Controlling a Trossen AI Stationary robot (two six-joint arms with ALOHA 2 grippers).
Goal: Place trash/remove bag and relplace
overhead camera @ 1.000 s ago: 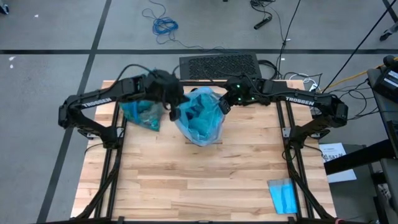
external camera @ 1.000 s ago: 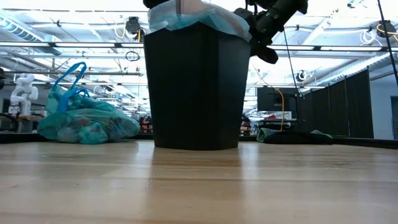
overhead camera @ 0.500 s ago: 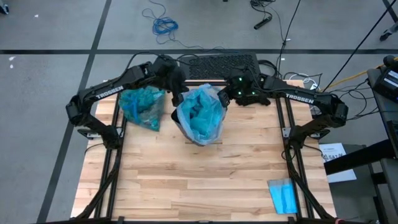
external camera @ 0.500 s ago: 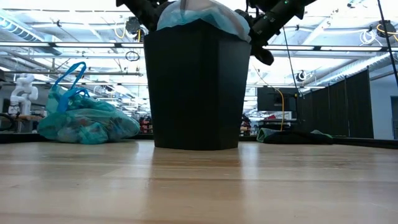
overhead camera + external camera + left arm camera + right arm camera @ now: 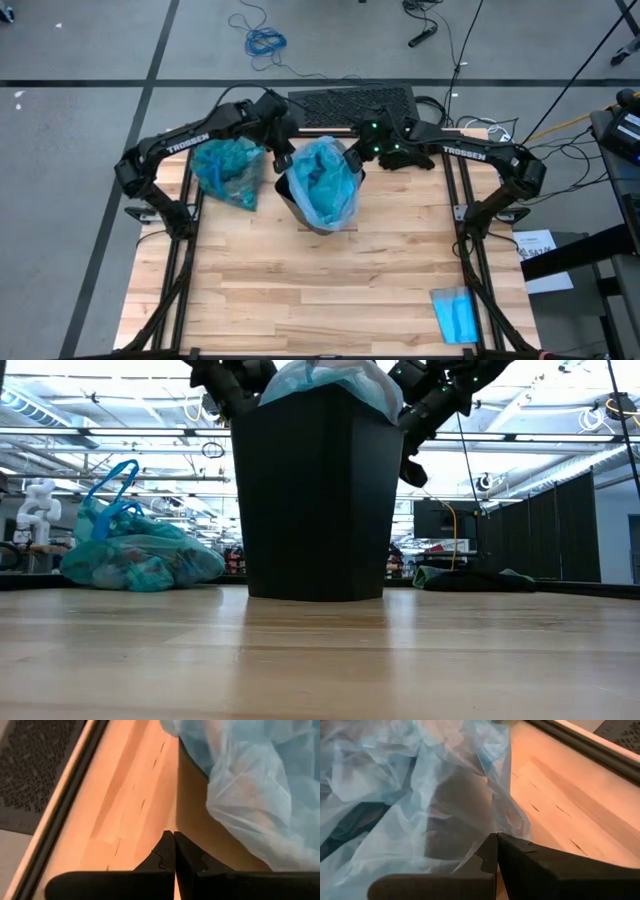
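One black bin (image 5: 315, 500), two plastic bags (one teal (image 5: 228, 172), one sky-blue (image 5: 322, 182)), two arms

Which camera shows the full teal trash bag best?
The low view: the full teal bag sits whole on the table, handles up, left of the black bin. The high view shows its top, partly under the left arm. The wrist views miss it.

A robotics lab or industrial workshop: the butcher-block table (image 5: 330, 280) sits in a black metal frame (image 5: 176, 268) on a grey concrete floor (image 5: 80, 120) marked with dark lines and strewn with loose cables (image 5: 262, 40). Seen from table height, the hall behind has exposed ceiling trusses (image 5: 110, 440), dark partitions (image 5: 570, 525) and a white robot (image 5: 36, 500)
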